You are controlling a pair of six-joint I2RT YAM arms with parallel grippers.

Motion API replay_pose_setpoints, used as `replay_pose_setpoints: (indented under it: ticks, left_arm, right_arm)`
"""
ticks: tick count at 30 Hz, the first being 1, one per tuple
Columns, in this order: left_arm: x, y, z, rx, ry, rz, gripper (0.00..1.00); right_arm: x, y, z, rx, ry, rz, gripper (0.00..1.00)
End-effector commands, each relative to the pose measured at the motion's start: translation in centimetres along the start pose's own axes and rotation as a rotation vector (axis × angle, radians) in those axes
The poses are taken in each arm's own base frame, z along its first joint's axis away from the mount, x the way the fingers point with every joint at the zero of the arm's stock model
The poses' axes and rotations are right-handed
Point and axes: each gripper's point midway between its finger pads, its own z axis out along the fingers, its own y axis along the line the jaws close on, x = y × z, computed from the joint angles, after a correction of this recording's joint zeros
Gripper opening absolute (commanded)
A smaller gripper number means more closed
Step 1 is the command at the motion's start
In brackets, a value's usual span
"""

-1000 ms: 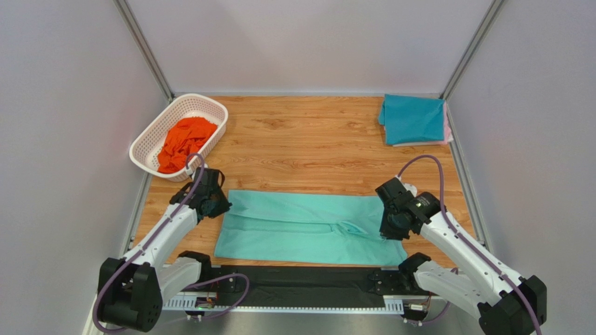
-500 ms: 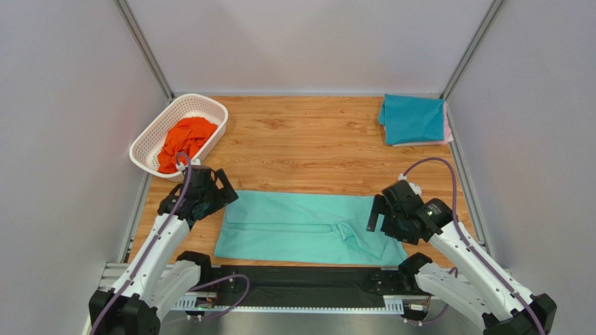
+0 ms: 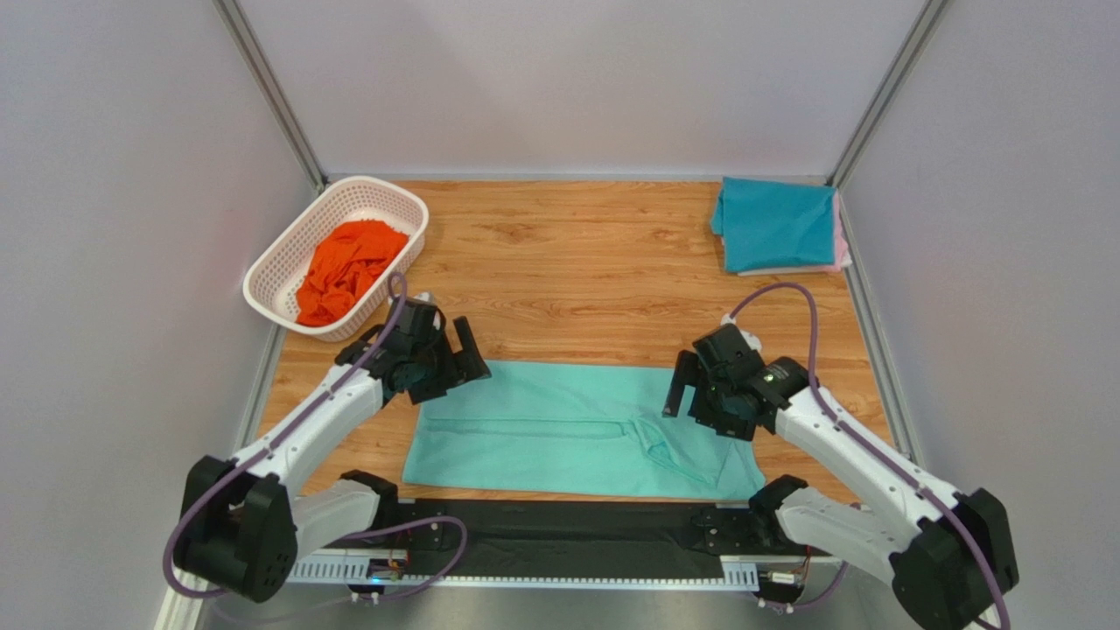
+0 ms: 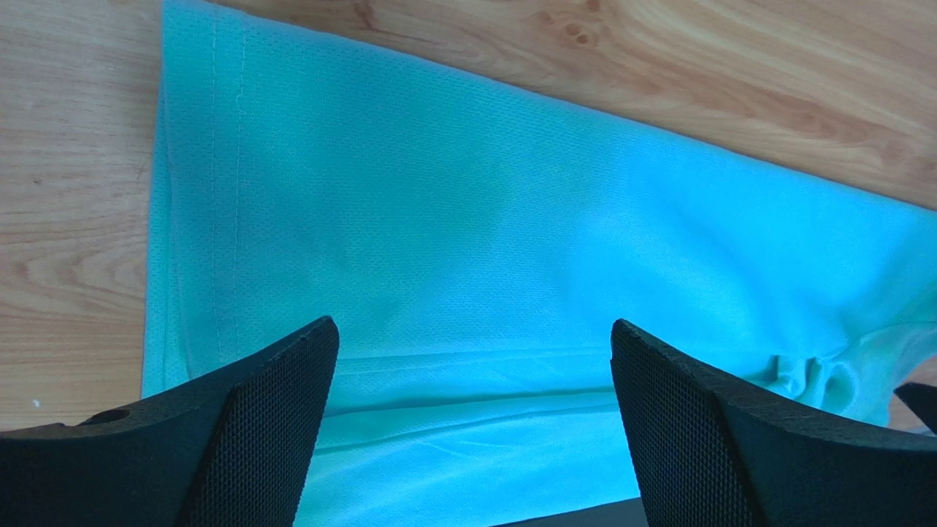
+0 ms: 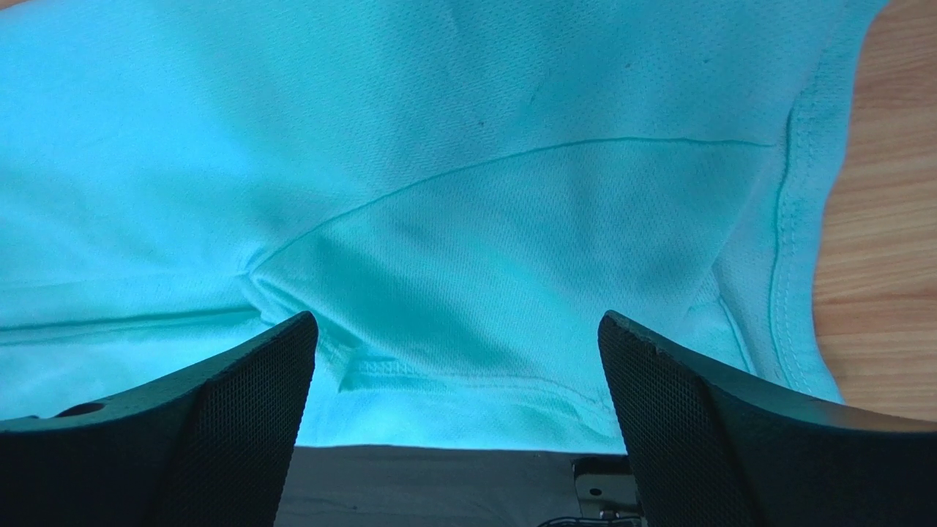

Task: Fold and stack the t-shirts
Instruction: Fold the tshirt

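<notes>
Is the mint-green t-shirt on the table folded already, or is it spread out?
Partly folded: the mint-green t-shirt lies flat as one long band, a fold edge running along it, not yet a small packet.

Your bench is a light wood-grain top. Three things rest on it. A mint-green tee lies flat along the near edge, stretched from left to right about midway between the side edges, with bare wood showing past both ends; its near hem runs right up to the dark strip at that edge. In the far left corner you have a white perforated basket, set at an angle. In the far right corner sits a folded pink tee, showing only as a thin edge under the folded teal tee on top.
</notes>
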Motion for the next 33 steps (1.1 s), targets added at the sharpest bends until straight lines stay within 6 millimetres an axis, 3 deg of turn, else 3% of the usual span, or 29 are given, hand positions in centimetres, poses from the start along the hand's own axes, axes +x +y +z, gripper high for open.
replay_pose_setpoints:
  ticks: [1,10,14,15,16,18,21,26,27,28,30,31,32,33]
  left_arm:
    - [-0.3,-1.3,0.9,0.047,0.014,0.016,1.00]
    - [2.0,0.2,2.4,0.043,0.046,-0.015,1.00]
    - [2.6,0.3,3.0,0.036,0.066,-0.028,1.00]
    - [2.8,0.3,3.2,0.036,0.075,-0.025,1.00]
    - [2.9,0.4,3.3,0.031,0.077,-0.029,1.00]
    - [3.1,0.4,3.5,0.026,0.087,-0.031,1.00]
    - [3.6,0.5,3.2,0.018,0.095,-0.038,1.00]
    - [5.0,0.3,2.4,0.009,0.099,-0.034,1.00]
    - [5.4,0.2,2.3,0.012,0.104,-0.046,1.00]
    - [5.9,-0.2,2.2,0.021,0.112,-0.038,1.00]
    - [6.6,-0.5,2.0,0.028,0.113,-0.055,1.00]
    - [7.2,-0.9,2.0,0.039,0.122,-0.042,1.00]
    - [7.5,-1.0,2.0,0.043,0.122,-0.042,1.00]
    - [7.8,-1.2,2.0,0.044,0.122,-0.054,1.00]
  right_arm:
    - [-1.3,1.5,2.0,-0.047,-0.023,0.030,1.00]
    - [-3.4,1.7,6.7,-0.052,0.041,0.051,1.00]
    - [-5.8,2.7,8.3,-0.061,0.037,0.017,1.00]
    - [-7.2,3.6,8.4,-0.076,0.017,0.013,1.00]
    - [-7.3,3.5,9.4,-0.056,0.042,0.002,1.00]
    - [-9.8,4.7,9.7,-0.074,0.014,-0.006,1.00]
    - [-11.3,5.1,11.4,-0.064,0.036,-0.045,1.00]
    - [-15.8,8.6,13.5,-0.131,0.046,-0.083,1.00]
    - [-15.6,8.7,14.4,-0.126,0.080,-0.083,1.00]
    - [-17.6,10.3,14.1,-0.157,0.046,-0.090,1.00]
    - [-17.9,10.8,15.1,-0.153,0.083,-0.086,1.00]
    - [-18.4,11.4,15.3,-0.160,0.084,-0.086,1.00]
    - [-20.3,12.9,14.8,-0.187,0.057,-0.082,1.00]
    - [-20.1,12.9,15.7,-0.174,0.088,-0.081,1.00]
